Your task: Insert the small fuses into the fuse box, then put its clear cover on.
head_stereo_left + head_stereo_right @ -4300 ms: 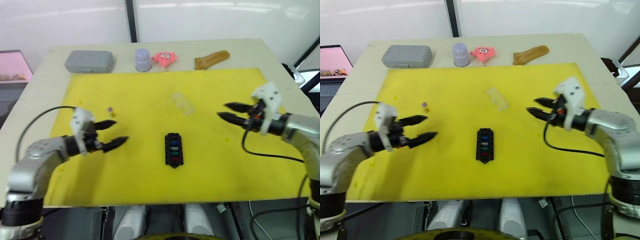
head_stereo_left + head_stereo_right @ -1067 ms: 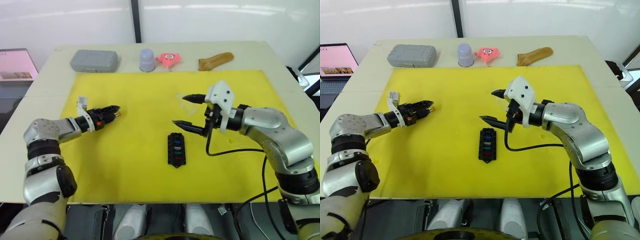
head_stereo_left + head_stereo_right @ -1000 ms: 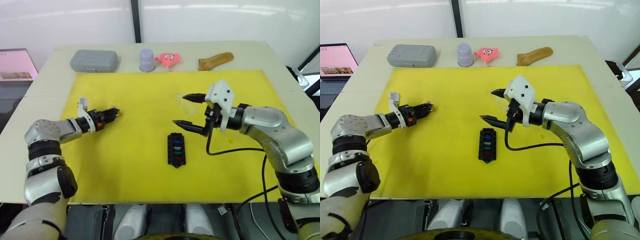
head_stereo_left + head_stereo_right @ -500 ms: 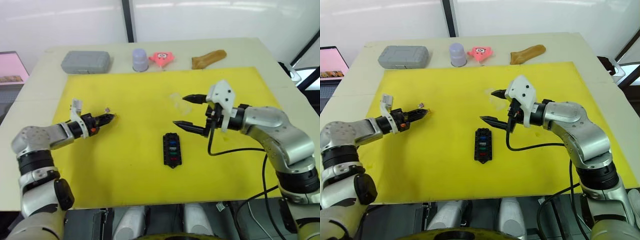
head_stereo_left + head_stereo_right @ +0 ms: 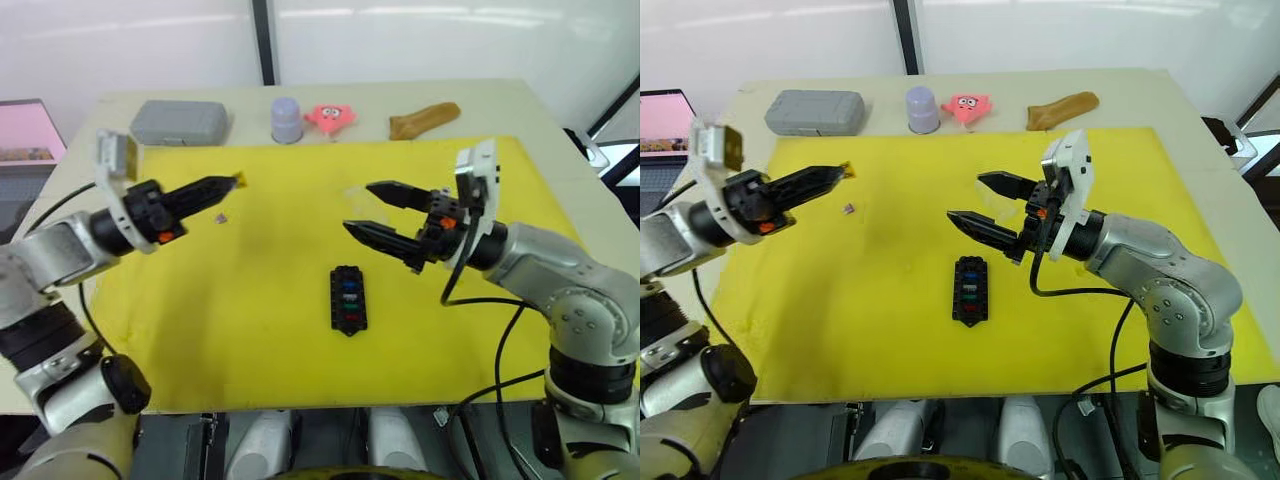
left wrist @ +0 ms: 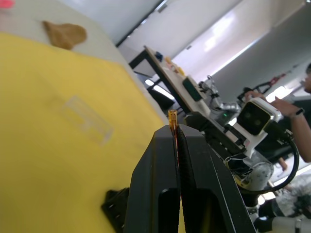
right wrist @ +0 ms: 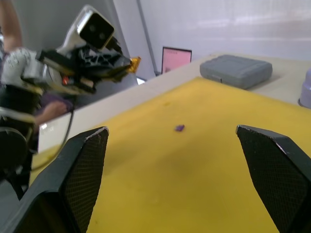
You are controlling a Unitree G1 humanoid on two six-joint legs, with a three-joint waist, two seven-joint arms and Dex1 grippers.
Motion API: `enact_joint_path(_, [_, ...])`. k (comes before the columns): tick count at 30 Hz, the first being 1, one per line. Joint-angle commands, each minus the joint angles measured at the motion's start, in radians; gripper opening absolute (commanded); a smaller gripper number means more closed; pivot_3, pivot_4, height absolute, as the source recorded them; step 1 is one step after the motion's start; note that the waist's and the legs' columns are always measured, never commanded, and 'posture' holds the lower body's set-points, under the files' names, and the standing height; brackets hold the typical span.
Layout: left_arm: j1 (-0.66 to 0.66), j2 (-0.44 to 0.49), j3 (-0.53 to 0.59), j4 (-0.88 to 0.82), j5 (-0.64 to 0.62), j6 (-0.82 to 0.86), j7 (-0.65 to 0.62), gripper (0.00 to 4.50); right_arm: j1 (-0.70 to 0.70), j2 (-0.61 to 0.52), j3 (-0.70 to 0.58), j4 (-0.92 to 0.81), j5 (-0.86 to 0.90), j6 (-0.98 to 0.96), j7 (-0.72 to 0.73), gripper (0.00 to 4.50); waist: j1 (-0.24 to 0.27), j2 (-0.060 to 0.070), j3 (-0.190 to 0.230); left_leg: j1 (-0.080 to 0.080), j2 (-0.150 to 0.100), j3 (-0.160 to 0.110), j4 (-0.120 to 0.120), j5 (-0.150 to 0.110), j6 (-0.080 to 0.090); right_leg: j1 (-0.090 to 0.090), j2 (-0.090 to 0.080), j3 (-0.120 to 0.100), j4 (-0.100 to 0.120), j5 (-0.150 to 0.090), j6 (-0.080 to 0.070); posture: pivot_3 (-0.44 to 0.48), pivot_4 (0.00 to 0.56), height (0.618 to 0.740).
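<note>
The black fuse box [image 5: 348, 298] lies mid-mat with blue, teal and red fuses in its slots. My left gripper [image 5: 226, 185] hovers above the mat's left side, shut on a small tan fuse [image 5: 238, 180]; that fuse [image 6: 172, 117] pokes out between the fingertips in the left wrist view. A purple fuse [image 5: 222, 215] lies loose on the mat below it. My right gripper [image 5: 360, 208] hangs open just behind the fuse box, holding nothing. The clear cover [image 6: 87, 119] lies flat on the mat by the right gripper.
The yellow mat [image 5: 250, 330] covers most of the table. Along the far edge stand a grey case [image 5: 180, 121], a lilac cup [image 5: 287, 119], a pink toy [image 5: 331, 116] and a brown object [image 5: 424, 119]. A laptop [image 5: 665, 108] sits off the table's left.
My left gripper has risen off the mat with the tan fuse, leaving the purple fuse behind. The right gripper has opened wider, risen and moved across the mat. The head camera has moved.
</note>
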Motion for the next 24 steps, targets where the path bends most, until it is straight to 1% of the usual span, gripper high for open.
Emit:
enact_joint_path(1, [-0.031, -0.082, -0.085, 0.008, -0.104, -0.102, 0.088, 0.04, -0.063, 0.079, -0.035, 0.015, 0.171, 0.009, -0.135, 4.50, -0.001, 0.000, 0.000, 0.000, 0.000, 0.000, 0.000, 0.000, 0.000, 0.000, 0.000, 0.000, 0.000, 0.000, 0.000, 0.000, 0.150, 0.740])
enact_joint_path(2, [-0.033, -0.102, -0.098, 0.016, -0.119, -0.130, 0.108, 0.04, -0.069, 0.105, -0.036, 0.026, 0.214, 0.009, -0.178, 4.50, -0.002, 0.000, 0.000, 0.000, 0.000, 0.000, 0.000, 0.000, 0.000, 0.000, 0.000, 0.000, 0.000, 0.000, 0.000, 0.000, 0.150, 0.740])
enact_joint_path(5, [-0.029, -0.123, -0.144, 0.018, -0.174, -0.197, 0.147, 0.04, -0.085, 0.149, -0.030, 0.053, 0.295, 0.003, -0.281, 4.50, -0.007, 0.000, 0.000, 0.000, 0.001, 0.000, -0.001, 0.000, 0.000, 0.000, 0.000, 0.000, 0.000, 0.000, 0.000, 0.000, 0.150, 0.740])
enact_joint_path(8, [-0.038, -0.162, -0.209, 0.024, -0.202, -0.259, 0.168, 0.04, -0.099, 0.187, -0.003, 0.090, 0.305, -0.017, -0.357, 4.50, -0.004, 0.000, 0.000, 0.000, 0.001, 0.001, -0.001, 0.000, 0.000, -0.001, 0.001, 0.000, 0.000, 0.000, 0.000, 0.000, 0.150, 0.740])
enact_joint_path(15, [-0.021, -0.148, -0.296, 0.005, -0.261, -0.338, 0.183, 0.04, -0.081, 0.187, 0.019, 0.081, 0.337, -0.034, -0.411, 4.50, -0.005, 0.000, 0.000, 0.000, 0.000, 0.001, 0.000, 0.000, 0.000, 0.000, 0.001, 0.001, 0.000, 0.000, 0.000, 0.000, 0.150, 0.740])
enact_joint_path(17, [-0.021, -0.143, -0.319, 0.000, -0.243, -0.355, 0.175, 0.04, -0.070, 0.182, 0.033, 0.067, 0.342, -0.035, -0.403, 4.50, -0.006, 0.000, 0.000, 0.000, 0.001, 0.001, -0.001, 0.000, 0.000, -0.001, 0.001, 0.001, 0.000, 0.000, 0.000, 0.000, 0.150, 0.740])
enact_joint_path(18, [-0.020, -0.144, -0.327, 0.000, -0.244, -0.366, 0.175, 0.00, -0.066, 0.181, 0.036, 0.063, 0.349, -0.036, -0.404, 3.89, -0.006, 0.000, 0.000, 0.000, 0.001, 0.001, -0.001, 0.000, 0.000, -0.001, 0.001, 0.001, 0.000, 0.000, 0.000, 0.000, 0.150, 0.740])
enact_joint_path(20, [-0.019, -0.143, -0.338, 0.000, -0.257, -0.386, 0.177, 0.00, -0.062, 0.180, 0.033, 0.064, 0.373, -0.042, -0.413, 3.09, -0.005, 0.000, 0.000, 0.000, 0.001, 0.001, -0.001, 0.000, 0.000, -0.001, 0.001, 0.001, 0.000, 0.000, 0.000, 0.000, 0.150, 0.740])
enact_joint_path(21, [-0.019, -0.140, -0.342, -0.001, -0.264, -0.393, 0.178, 0.00, -0.061, 0.179, 0.031, 0.066, 0.383, -0.046, -0.417, 2.61, -0.005, 0.000, 0.000, 0.000, 0.001, 0.001, -0.001, 0.000, 0.000, -0.001, 0.001, 0.001, 0.000, 0.000, 0.000, 0.000, 0.150, 0.740])
enact_joint_path(24, [-0.021, -0.129, -0.356, -0.001, -0.275, -0.411, 0.178, 0.00, -0.062, 0.177, 0.028, 0.074, 0.410, -0.057, -0.429, 2.61, -0.005, 0.000, 0.000, 0.000, 0.000, 0.001, 0.000, 0.000, 0.000, 0.000, 0.001, 0.001, 0.000, 0.000, 0.000, 0.000, 0.150, 0.740])
